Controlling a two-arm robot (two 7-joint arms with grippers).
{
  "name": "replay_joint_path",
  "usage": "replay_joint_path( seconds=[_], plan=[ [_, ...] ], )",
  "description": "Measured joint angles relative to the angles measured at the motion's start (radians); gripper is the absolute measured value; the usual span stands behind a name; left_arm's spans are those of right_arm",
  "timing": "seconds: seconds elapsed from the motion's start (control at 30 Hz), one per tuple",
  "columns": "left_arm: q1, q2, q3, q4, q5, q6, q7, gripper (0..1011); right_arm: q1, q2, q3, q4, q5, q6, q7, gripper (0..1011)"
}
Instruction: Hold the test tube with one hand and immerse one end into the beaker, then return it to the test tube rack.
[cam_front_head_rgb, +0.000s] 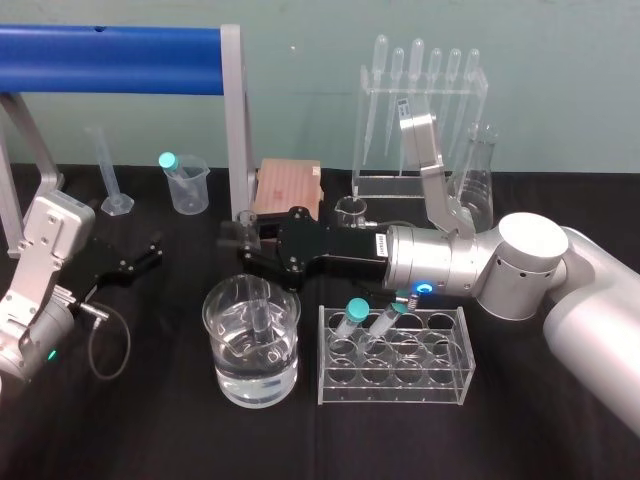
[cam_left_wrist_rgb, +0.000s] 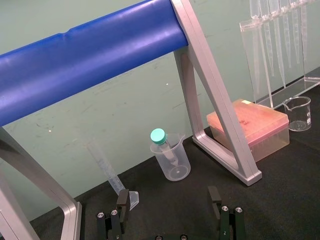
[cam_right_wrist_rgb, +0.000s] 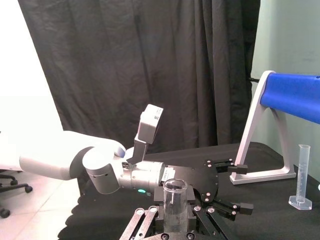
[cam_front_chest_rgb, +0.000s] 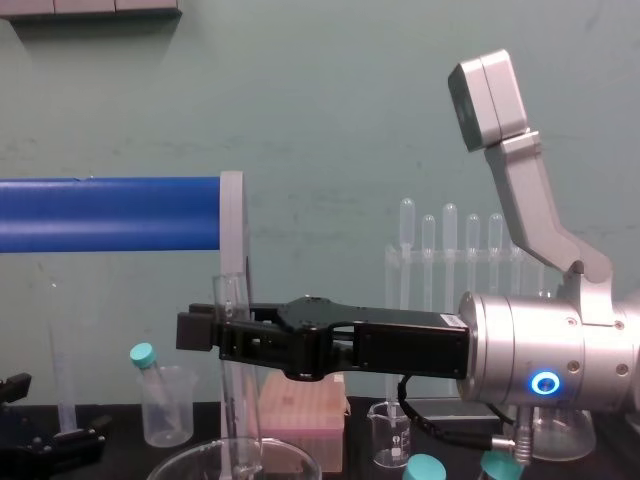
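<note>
The test tube (cam_right_wrist_rgb: 175, 202) stands upright between the right gripper's (cam_front_head_rgb: 252, 238) jaws.

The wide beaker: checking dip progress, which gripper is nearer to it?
Right. The right gripper is just above the beaker, shut on the test tube standing in it; the left gripper sits open, off to the beaker's left, apart from it.

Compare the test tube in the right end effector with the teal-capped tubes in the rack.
The test tube has an open top; the teal-capped tubes wear caps. The test tube stands upright in the right end effector; the teal-capped tubes lean in the rack. The test tube reaches down into the beaker; the teal-capped tubes sit in rack holes. All are slim, clear tubes.
</note>
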Motion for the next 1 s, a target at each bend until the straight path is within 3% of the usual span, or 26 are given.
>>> replay_joint_path(
  seconds=[1.0],
  plan=[
    [0.0, 0.0, 0.0, 0.0, 0.0, 0.0, 0.0, 1000, 0.0, 0.0, 0.0, 0.0, 0.001, 0.0, 0.0, 242]
  ],
)
